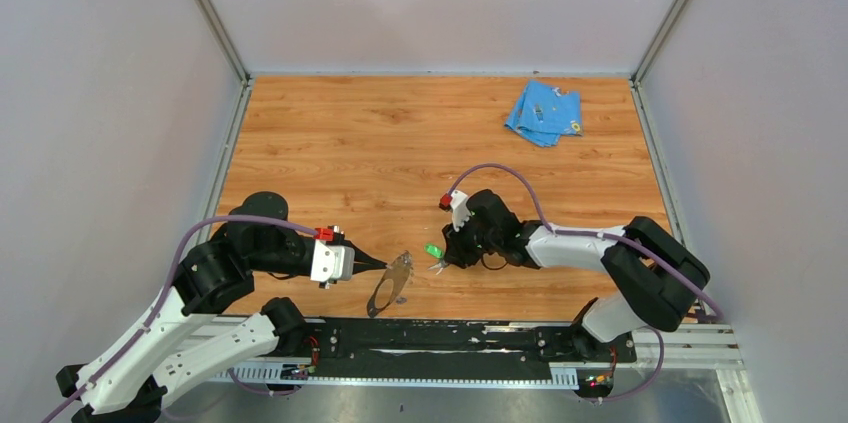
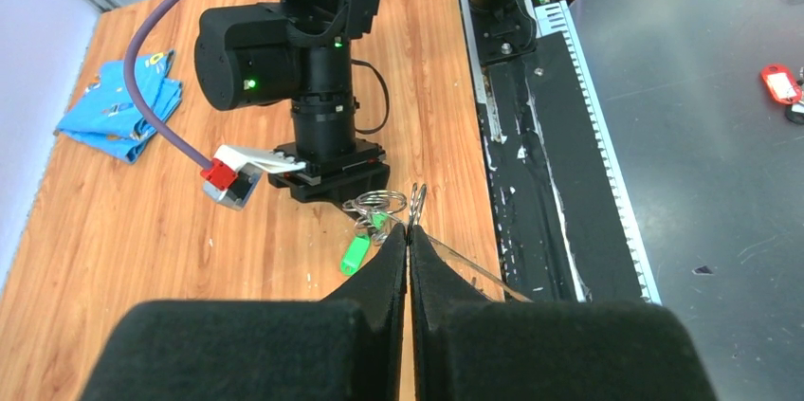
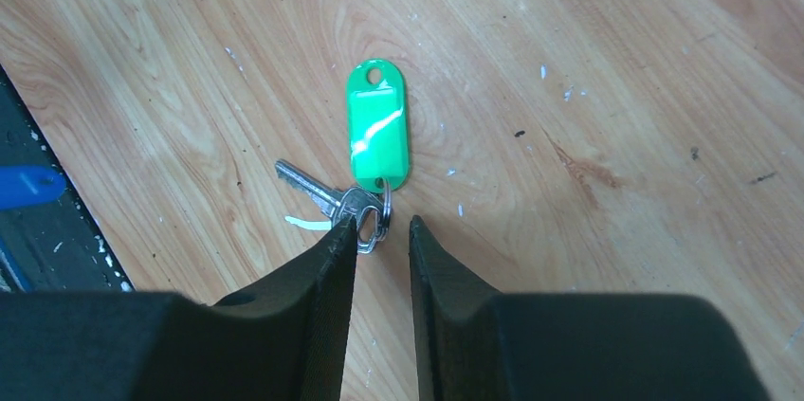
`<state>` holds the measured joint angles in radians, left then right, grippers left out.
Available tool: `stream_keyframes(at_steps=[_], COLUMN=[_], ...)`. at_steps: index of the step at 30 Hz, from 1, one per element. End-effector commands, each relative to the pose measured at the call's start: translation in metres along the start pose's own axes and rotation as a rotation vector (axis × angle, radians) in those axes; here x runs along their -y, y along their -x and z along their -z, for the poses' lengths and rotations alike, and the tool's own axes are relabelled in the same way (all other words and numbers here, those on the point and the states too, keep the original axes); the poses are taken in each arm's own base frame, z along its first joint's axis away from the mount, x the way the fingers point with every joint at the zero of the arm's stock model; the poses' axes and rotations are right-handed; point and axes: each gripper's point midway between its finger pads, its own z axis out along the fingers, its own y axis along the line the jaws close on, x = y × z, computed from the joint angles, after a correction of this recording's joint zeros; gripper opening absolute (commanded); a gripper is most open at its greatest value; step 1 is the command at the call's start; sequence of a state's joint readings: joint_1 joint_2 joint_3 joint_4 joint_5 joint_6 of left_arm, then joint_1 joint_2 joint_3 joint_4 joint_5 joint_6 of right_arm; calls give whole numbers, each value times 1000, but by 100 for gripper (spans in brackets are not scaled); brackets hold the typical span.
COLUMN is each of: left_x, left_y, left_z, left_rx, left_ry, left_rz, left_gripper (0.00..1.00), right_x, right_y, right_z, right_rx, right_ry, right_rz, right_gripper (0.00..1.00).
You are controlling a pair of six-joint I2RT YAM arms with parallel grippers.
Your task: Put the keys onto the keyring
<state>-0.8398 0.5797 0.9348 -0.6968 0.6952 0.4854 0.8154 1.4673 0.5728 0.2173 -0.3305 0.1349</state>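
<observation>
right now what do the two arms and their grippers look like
Both the left arm and right arm have white links between bulky black joints, with a purple cable looping along each and a red tab near the wrist. The left gripper and right gripper have matte black fingers tapering to wedges.

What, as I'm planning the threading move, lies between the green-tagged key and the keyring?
Nothing visible. Only bare table separates the green-tagged key from the keyring, which the left gripper holds pinched nearby. The right gripper has its fingertips right at the key.
</observation>
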Motion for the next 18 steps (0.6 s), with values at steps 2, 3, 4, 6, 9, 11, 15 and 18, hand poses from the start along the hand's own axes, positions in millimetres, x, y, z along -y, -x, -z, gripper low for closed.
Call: stream_keyframes(at_steps=[2, 3, 4, 6, 9, 11, 15, 18], left_x=[-4, -3, -3, -3, -3, -3, -2, 0], left_y=[11, 11, 11, 11, 11, 12, 9, 6], left_z=[3, 3, 3, 3, 4, 4, 3, 3], left_rx=[35, 36, 35, 35, 36, 38, 35, 27], left_ry=[19, 19, 19, 19, 21, 20, 18, 13], left_rz=[-24, -25, -25, -26, -25, -23, -23, -22], left_gripper=[0, 0, 0, 0, 0, 0, 0, 0], right_x=[-4, -4, -5, -6, -5, -4, -3, -5], right_y=[-1, 0, 1, 3, 4, 5, 9, 11], right_z=[-4, -4, -4, -5, -6, -6, -4, -4], right_rx=[-6, -5, -1, 4, 7, 9, 25, 35], right_ry=[4, 5, 10, 13, 8, 2, -10, -14], right_rz=[22, 21, 21, 21, 21, 27, 45, 80], right_gripper=[29, 28, 28, 26, 16, 4, 0, 0])
